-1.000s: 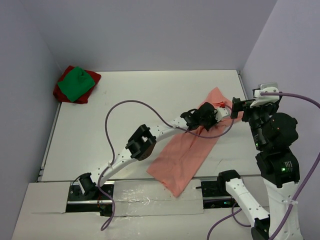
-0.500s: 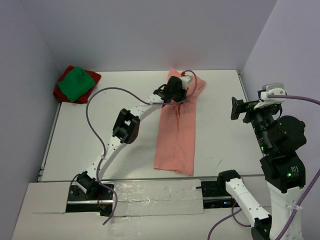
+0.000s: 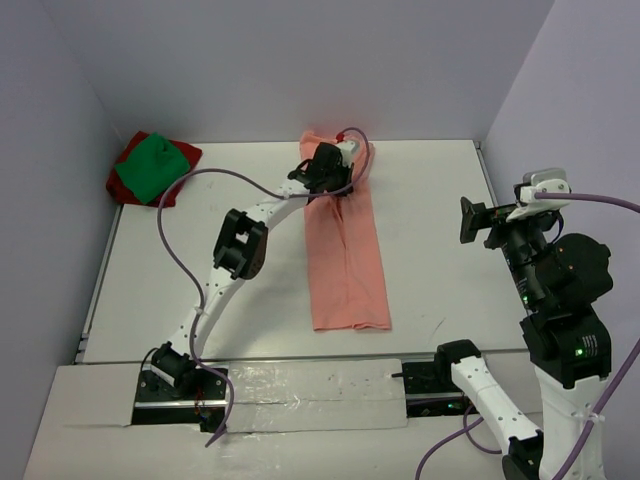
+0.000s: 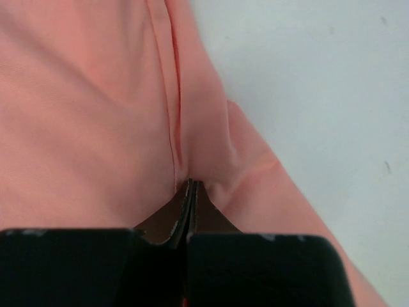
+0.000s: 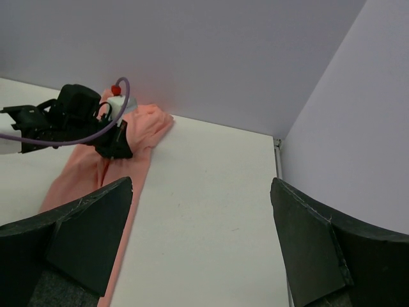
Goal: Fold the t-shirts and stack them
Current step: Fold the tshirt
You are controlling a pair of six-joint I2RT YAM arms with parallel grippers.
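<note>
The salmon-pink t-shirt (image 3: 347, 265) lies as a long narrow strip running from the table's far edge toward the front. My left gripper (image 3: 340, 178) is shut on its far end, near the back wall. In the left wrist view the closed jaws pinch a pleat of the pink cloth (image 4: 115, 96) at the left gripper's tips (image 4: 192, 185). My right gripper (image 3: 475, 220) is open and empty, held above the table's right side, apart from the shirt. In the right wrist view the right gripper (image 5: 201, 192) is spread wide, with the pink shirt (image 5: 150, 121) at the left. The green t-shirt (image 3: 150, 168) lies on the dark red one (image 3: 122, 187) in the far left corner.
The white table (image 3: 200, 260) is walled at the back and both sides. The left arm's purple cable (image 3: 185, 200) loops over the table's left half. The right wall (image 5: 358, 128) stands close beside my right gripper.
My left gripper has pulled the pink shirt's end from the right side to the back centre. The shirt has swung from a diagonal to lie straight. The right arm has barely moved.
</note>
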